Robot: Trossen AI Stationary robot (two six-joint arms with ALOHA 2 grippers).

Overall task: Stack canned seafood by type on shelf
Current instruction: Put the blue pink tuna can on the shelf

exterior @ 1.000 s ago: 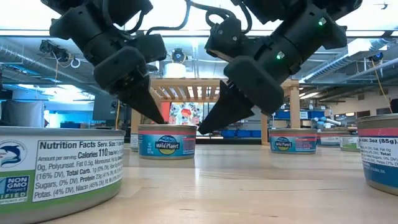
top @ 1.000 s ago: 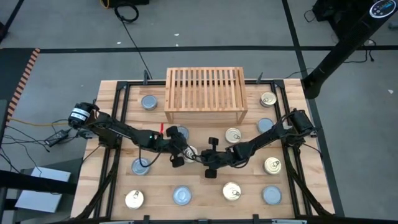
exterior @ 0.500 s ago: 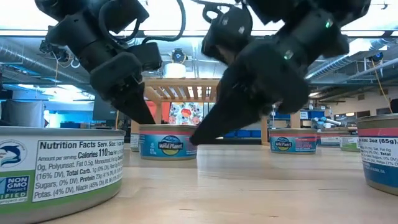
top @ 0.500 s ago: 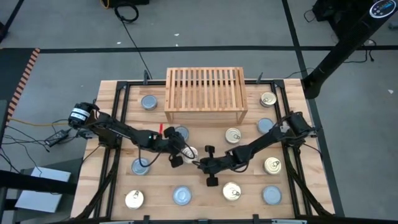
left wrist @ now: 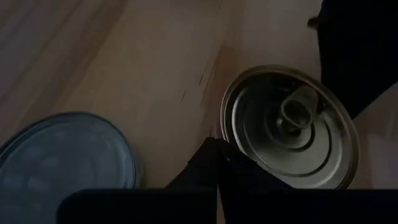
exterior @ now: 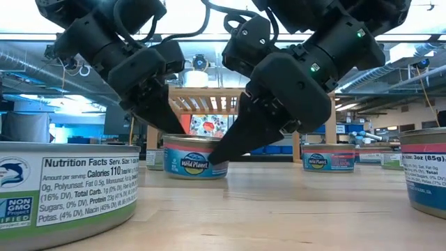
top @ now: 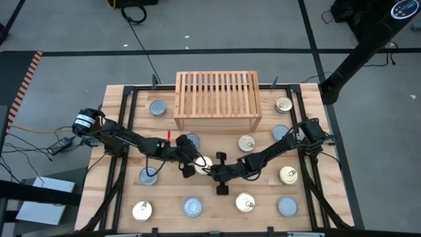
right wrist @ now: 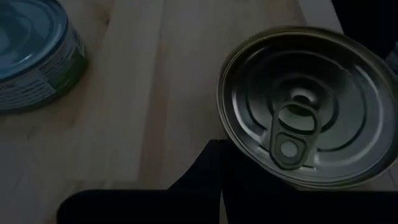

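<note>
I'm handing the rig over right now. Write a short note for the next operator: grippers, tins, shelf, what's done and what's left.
Left gripper: shut, tip against one side of the gold-topped round tin with the blue label at table centre.
Right gripper: shut, tip against that tin's opposite side. The tin sits on the table between them, not lifted.
Light wooden slatted shelf: at the far edge, nothing on its top.
Other gold-topped and silver-topped tins lie scattered around the plank tabletop.
Done: nothing stacked yet.
Left: every tin still needs sorting by type and stacking on the shelf.
</note>
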